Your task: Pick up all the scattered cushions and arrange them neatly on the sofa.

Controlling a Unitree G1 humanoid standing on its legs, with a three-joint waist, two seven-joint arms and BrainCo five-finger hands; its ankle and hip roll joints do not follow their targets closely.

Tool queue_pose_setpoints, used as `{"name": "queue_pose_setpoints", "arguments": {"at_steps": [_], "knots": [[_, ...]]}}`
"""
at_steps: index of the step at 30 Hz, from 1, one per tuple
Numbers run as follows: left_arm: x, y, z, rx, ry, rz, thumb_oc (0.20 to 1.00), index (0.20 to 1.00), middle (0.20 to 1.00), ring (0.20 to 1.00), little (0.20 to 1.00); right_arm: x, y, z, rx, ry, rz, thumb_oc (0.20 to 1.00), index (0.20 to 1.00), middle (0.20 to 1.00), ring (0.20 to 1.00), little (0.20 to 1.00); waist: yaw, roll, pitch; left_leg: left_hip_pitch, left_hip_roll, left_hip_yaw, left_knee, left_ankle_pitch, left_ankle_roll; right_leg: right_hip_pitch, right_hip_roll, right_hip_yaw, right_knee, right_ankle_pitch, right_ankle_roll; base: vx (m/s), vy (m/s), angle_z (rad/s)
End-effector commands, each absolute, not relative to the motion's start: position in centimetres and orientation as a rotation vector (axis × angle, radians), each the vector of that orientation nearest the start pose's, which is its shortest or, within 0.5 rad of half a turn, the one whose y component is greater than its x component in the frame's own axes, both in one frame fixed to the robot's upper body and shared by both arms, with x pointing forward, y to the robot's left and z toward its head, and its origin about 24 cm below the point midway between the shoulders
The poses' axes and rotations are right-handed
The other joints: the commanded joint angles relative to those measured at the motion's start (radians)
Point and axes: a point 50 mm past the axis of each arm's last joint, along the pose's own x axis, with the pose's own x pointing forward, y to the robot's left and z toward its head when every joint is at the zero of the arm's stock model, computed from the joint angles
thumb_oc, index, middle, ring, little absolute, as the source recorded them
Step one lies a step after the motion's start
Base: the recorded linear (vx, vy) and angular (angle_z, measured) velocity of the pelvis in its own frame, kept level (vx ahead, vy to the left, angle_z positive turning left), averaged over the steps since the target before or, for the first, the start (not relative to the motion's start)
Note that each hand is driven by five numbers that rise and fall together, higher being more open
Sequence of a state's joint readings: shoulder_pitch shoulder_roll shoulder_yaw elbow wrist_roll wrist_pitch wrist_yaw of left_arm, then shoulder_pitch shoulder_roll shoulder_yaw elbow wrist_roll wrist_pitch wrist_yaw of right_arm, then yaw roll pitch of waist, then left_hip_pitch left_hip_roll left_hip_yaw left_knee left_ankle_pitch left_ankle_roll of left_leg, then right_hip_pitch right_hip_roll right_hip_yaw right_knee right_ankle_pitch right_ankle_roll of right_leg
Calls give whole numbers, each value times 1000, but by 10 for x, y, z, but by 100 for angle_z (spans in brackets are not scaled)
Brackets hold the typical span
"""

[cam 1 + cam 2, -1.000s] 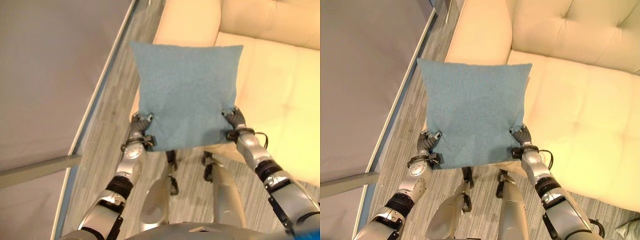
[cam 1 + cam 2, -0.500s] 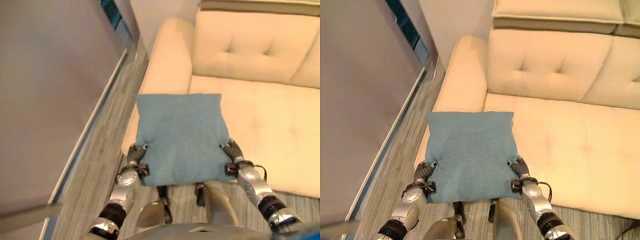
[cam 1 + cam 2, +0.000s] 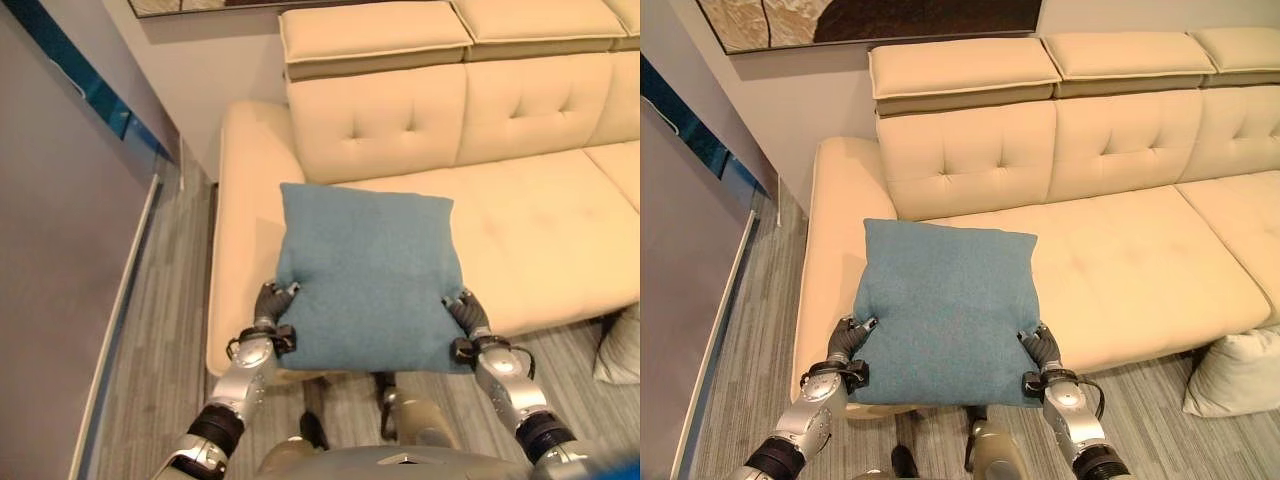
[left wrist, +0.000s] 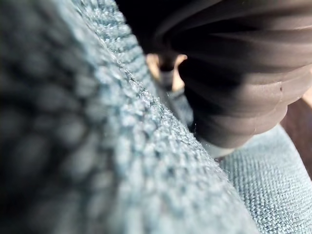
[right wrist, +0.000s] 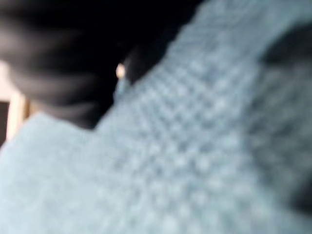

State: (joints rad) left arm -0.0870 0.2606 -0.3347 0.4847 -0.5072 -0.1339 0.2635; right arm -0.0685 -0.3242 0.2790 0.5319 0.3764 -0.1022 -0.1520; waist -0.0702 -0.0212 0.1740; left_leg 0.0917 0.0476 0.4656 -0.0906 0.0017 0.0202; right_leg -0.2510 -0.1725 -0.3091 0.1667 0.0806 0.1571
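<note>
Gripping the blue cushion (image 3: 945, 310) by its left and right sides, the left hand (image 3: 845, 350) and right hand (image 3: 1042, 355) hold it up in front of the sofa (image 3: 1120, 260) — over the seat's armrest end, not yet set down. A pale cushion (image 3: 1237, 372) lies on the floor — left to collect.

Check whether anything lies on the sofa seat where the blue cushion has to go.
Nothing visible does. The blue cushion is held by the left hand and the right hand over the front edge of the sofa, whose seat beyond is bare up to the backrest. A pale cushion lies on the floor, off to the right.
</note>
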Motion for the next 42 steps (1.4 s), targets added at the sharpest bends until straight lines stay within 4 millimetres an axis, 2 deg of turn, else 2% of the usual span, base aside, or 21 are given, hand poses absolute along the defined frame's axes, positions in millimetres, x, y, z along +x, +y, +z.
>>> {"name": "queue_pose_setpoints", "arguments": {"at_steps": [1,4,6,7,9,12,14,15,16,18,20,21,24,26,27,29,31,35,37,39,42], "knots": [[258,124,-13,-162,208,-48,200,200,200,200,200,271,-162,-2,-13,133,50,200,200,200,200,200,4,-2,-7,19,-3,-140,23,-20,-53,101,34,150,39,-60,28,-38,-113,13],[260,127,-9,-163,197,-30,200,200,200,200,200,276,-155,7,-17,101,68,200,200,200,200,200,42,-12,-29,15,34,-92,72,-31,-68,184,-39,53,31,-78,34,-20,-272,-12],[258,130,-13,-170,215,-17,200,200,200,200,200,276,-154,6,-27,104,80,200,200,200,200,200,50,-30,-40,17,61,-83,104,-18,-90,222,2,74,-32,-96,20,41,-396,-55],[255,128,-15,-193,229,-21,200,200,200,200,200,276,-157,11,-58,89,81,200,200,200,200,200,48,-35,-44,5,101,-81,146,4,-118,245,43,85,-70,-109,-3,28,-381,-70],[255,123,-15,-201,233,-45,200,200,200,200,200,275,-165,14,-58,74,55,200,200,200,200,200,38,-39,-38,-28,167,-61,202,85,-159,272,79,67,-105,-114,-27,-9,-373,-47],[255,116,-16,-198,242,-72,200,200,200,200,200,273,-172,12,-58,81,28,200,200,200,200,200,27,-51,-27,-60,209,-41,268,109,-170,312,104,42,-150,-118,-51,-46,-278,17],[254,114,-18,-203,249,-72,200,200,200,200,200,273,-174,13,-62,82,28,200,200,200,200,200,32,-60,-22,-94,176,-66,326,88,-162,334,108,42,-181,-115,-58,-14,-215,25],[254,114,-17,-206,244,-70,200,200,200,200,200,275,-173,14,-58,81,29,200,200,200,200,200,47,-63,-18,-143,70,-154,326,27,-132,336,108,59,-191,-113,-56,26,-80,4],[253,114,-18,-205,251,-70,200,200,200,200,200,274,-173,13,-57,86,29,200,200,200,200,200,50,-61,-19,-157,25,-158,290,7,-114,332,115,67,-188,-109,-52,35,-94,-11],[248,117,-25,-204,281,-51,200,200,200,200,200,272,-174,9,-55,103,25,200,200,200,200,200,48,-50,-26,-145,9,-114,215,23,-100,329,130,71,-179,-109,-48,61,-19,-33],[249,119,-23,-202,268,-29,200,200,200,200,200,274,-170,9,-60,101,34,200,200,200,200,200,77,-50,-24,-176,-39,-196,206,31,-94,332,139,98,-163,-124,-53,113,0,-18],[249,121,-22,-207,263,-17,200,200,200,200,200,274,-167,9,-54,102,43,200,200,200,200,200,89,-50,-23,-169,-45,-231,193,30,-94,332,144,115,-148,-132,-53,82,-4,-32],[248,125,-23,-199,268,-6,200,200,200,200,200,274,-165,8,-46,104,44,200,200,200,200,200,90,-45,-32,-122,-47,-224,143,25,-75,327,145,119,-102,-149,-45,141,61,-64],[250,130,-21,-182,257,9,200,200,200,200,200,275,-160,9,-23,95,48,200,200,200,200,200,94,-42,-36,-73,-44,-203,126,-2,-42,281,104,75,70,-176,-18,158,99,-21],[250,130,-21,-182,256,9,200,200,200,200,200,275,-160,9,-23,95,48,200,200,200,200,200,95,-42,-38,-77,-43,-202,126,-1,-42,277,105,77,68,-173,-19,71,66,-21],[252,133,-18,-163,245,9,200,200,200,200,200,277,-156,11,-18,90,64,200,200,200,200,200,94,-44,-27,-43,-46,-202,112,-12,-20,218,78,89,196,-119,26,72,58,-7],[253,133,-17,-154,240,7,200,200,200,200,200,276,-154,10,-31,94,73,200,200,200,200,200,90,-42,-17,-27,-47,-222,110,-23,-7,176,70,123,269,-105,33,98,41,-8],[255,132,-17,-161,243,10,200,200,200,200,200,281,-156,17,-48,66,77,200,200,200,200,200,79,-37,-16,9,-62,-256,96,-56,-13,124,40,165,85,-84,8,162,-23,2],[254,132,-18,-163,246,12,200,200,200,200,200,282,-157,18,-53,63,73,200,200,200,200,200,74,-38,-14,16,-67,-266,103,-67,-14,114,36,186,36,-61,13,130,-47,-2],[252,130,-20,-166,251,5,200,200,200,200,200,282,-163,23,-81,47,65,200,200,200,200,200,43,-44,-10,37,-74,-309,129,-98,-25,90,34,300,-55,-8,36,200,-83,29],[251,131,-21,-160,252,12,200,200,200,200,200,283,-165,27,-96,29,64,200,200,200,200,200,41,-53,-14,56,-74,-324,150,-125,-30,90,16,291,-68,29,51,210,-155,48]]}}
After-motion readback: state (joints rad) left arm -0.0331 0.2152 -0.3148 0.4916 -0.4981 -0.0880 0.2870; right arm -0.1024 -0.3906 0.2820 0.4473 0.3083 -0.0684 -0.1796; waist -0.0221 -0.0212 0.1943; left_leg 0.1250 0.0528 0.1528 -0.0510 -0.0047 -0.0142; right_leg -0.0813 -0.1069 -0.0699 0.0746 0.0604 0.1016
